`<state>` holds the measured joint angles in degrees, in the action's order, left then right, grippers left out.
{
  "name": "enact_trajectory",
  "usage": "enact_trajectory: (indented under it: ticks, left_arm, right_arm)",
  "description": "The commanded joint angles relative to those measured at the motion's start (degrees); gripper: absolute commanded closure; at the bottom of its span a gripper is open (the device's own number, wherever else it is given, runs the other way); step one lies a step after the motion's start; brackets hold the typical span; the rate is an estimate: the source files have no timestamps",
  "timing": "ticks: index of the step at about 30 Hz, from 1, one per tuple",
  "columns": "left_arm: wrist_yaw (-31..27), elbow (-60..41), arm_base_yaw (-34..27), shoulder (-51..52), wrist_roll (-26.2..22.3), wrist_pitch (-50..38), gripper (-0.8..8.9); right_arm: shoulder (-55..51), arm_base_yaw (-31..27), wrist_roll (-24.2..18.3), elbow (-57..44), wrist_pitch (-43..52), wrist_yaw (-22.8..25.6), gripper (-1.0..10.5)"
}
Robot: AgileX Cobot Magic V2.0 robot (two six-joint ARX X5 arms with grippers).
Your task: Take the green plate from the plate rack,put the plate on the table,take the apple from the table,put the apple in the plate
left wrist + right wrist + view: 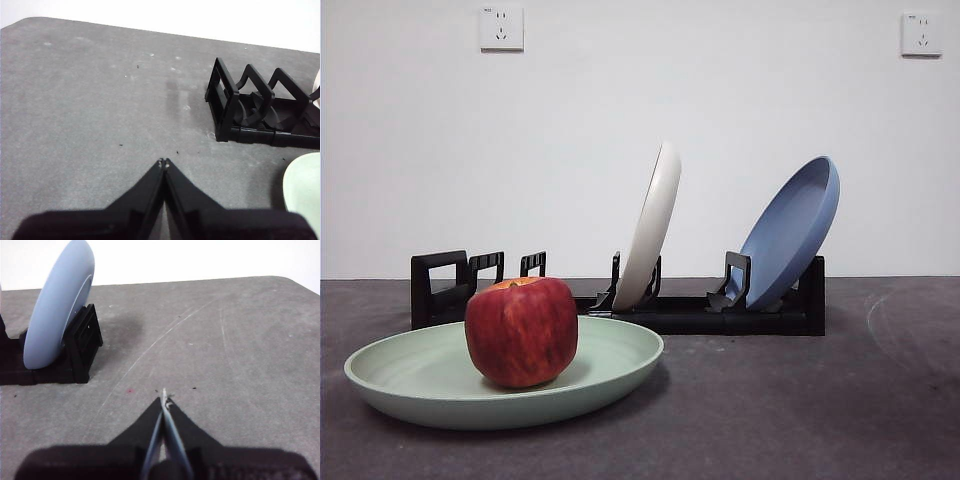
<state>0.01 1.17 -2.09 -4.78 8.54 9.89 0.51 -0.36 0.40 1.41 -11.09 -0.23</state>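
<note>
Both claws, left (163, 162) and right (164, 399), are closed empty; apple (521, 331) sits in green plate (605, 375).

wall: plain white | wall sockets: one upper left (501, 28), one upper right (921, 33) | light: even, soft
</note>
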Motion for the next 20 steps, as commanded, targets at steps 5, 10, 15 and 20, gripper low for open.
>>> enact_trajectory:
  ticks: [5,10,15,20]
  left_arm:
    - [0.17,-0.59,-0.17,-0.11,-0.85,-0.39,8.16]
    - [0.17,-0.59,-0.17,-0.11,-0.85,-0.39,8.16]
    - [0.17,-0.59,-0.17,-0.11,-0.87,-0.39,8.16]
    - [0.17,-0.59,-0.17,-0.11,-0.87,-0.42,8.16]
  right_arm:
    - [-0.02,-0.02,3.02,-0.59,0.50,-0.20,9.5]
    - [0.00,-0.02,3.02,-0.57,0.50,0.50,9.5]
    - [0.00,-0.02,3.02,-0.57,0.50,0.48,9.5]
    - [0.00,-0.02,3.02,-0.57,0.50,0.48,9.5]
